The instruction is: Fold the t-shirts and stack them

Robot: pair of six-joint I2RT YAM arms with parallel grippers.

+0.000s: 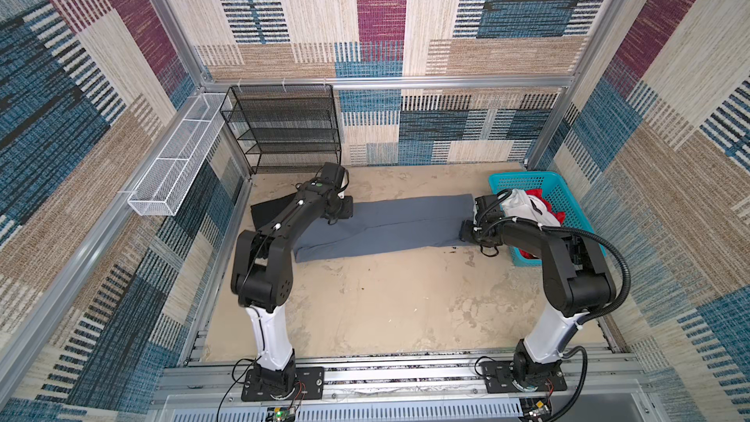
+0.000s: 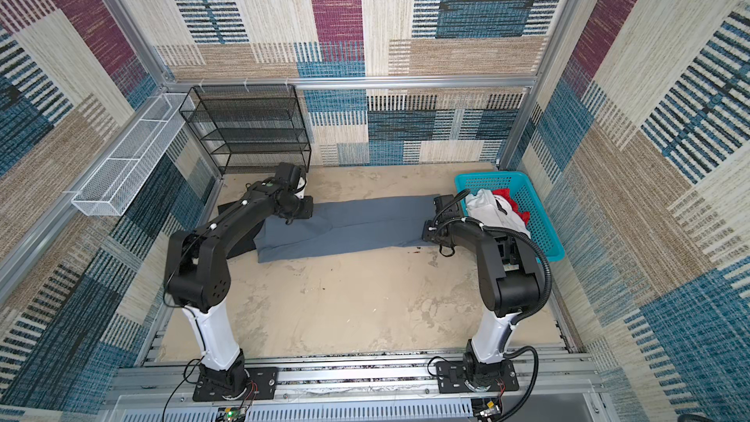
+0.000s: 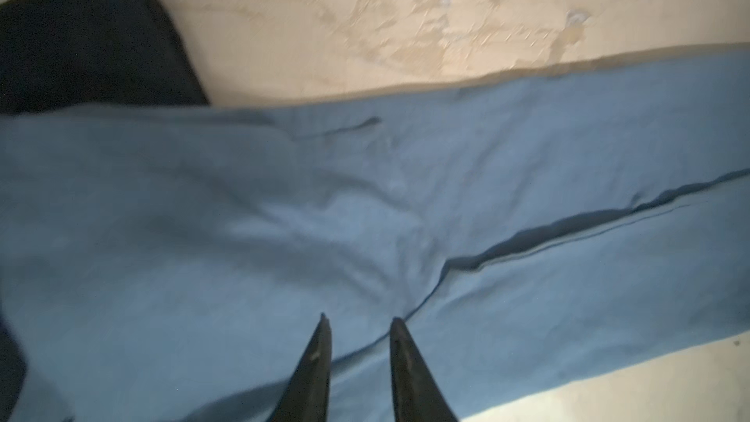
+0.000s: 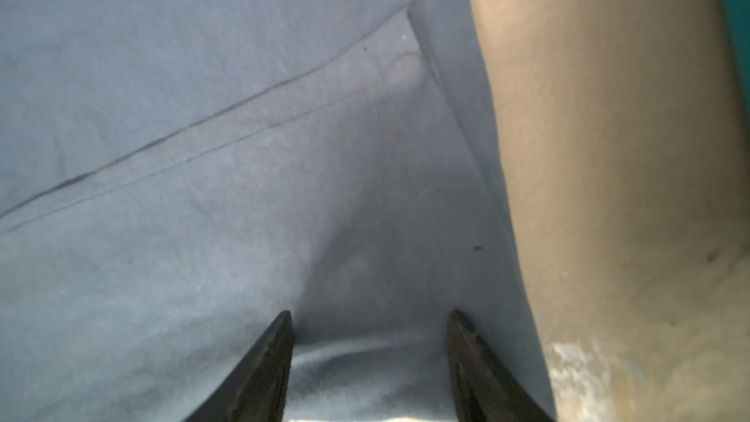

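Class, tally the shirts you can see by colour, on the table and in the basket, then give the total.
blue-grey shirt: 1
black shirt: 1
white shirt: 1
red shirt: 1
Total: 4
White and red lie bunched in the basket; any shirts hidden beneath them cannot be counted.

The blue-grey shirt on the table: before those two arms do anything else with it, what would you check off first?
1. Blue-grey shirt lying flat in a long strip: ok.
2. Left fingers apart with nothing between them: ok.
3. Right fingers spread wide over the shirt's end near the basket: ok.
4. Either pair touching the cloth: cannot tell.
5. Blue-grey shirt clear of the black shirt: not ok, its end overlaps it.
6. Basket emptied: not ok, a white shirt and a red shirt are heaped inside.
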